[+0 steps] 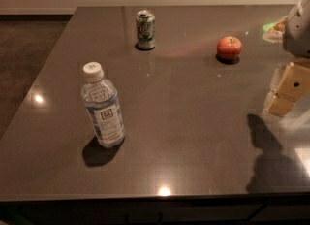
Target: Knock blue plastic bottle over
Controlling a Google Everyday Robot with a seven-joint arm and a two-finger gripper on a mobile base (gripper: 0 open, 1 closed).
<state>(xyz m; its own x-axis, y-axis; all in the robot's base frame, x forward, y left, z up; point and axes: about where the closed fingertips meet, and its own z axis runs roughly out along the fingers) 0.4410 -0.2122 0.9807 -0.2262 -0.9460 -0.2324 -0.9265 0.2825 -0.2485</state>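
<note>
In the camera view the blue plastic bottle [102, 107] stands upright front-left on the table [193, 136], well apart from the gripper [289, 89] at the right edge. I cannot tell how its jaws stand. A careless wide sweep could clip the apple [229, 48] instead.

Upright blue plastic bottle [102, 110], gripper [286, 93] at right edge.
</note>
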